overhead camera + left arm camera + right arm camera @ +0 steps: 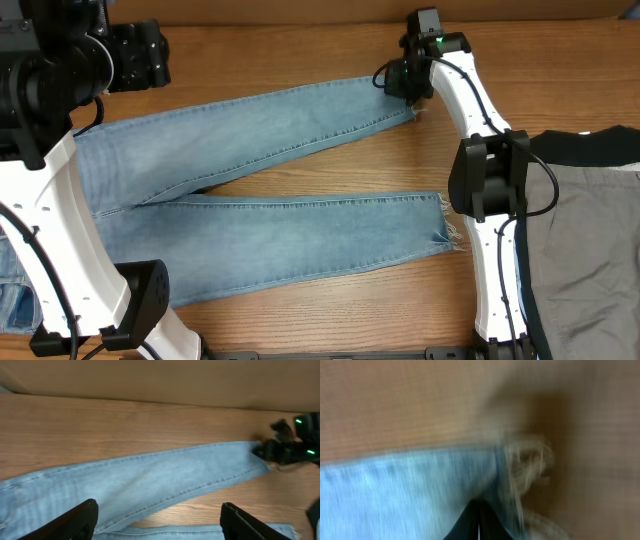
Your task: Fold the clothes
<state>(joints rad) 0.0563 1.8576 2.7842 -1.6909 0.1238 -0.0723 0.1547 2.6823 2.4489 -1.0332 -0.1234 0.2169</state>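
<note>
The light-blue jeans (260,130) lie flat on the wooden table with both legs stretched to the right and spread in a V. The near leg ends in a frayed hem (450,235). My right gripper (405,85) is down at the hem end of the far leg. In the right wrist view its fingers (479,520) are pressed together on the denim next to the frayed threads (530,467); that view is blurred. My left gripper (159,522) is open and empty, held above the far leg (150,480) near the crotch.
A grey and black garment (590,230) lies at the right edge beside the right arm's base. More denim (15,300) shows at the bottom left. A brown wall (160,380) runs along the table's back.
</note>
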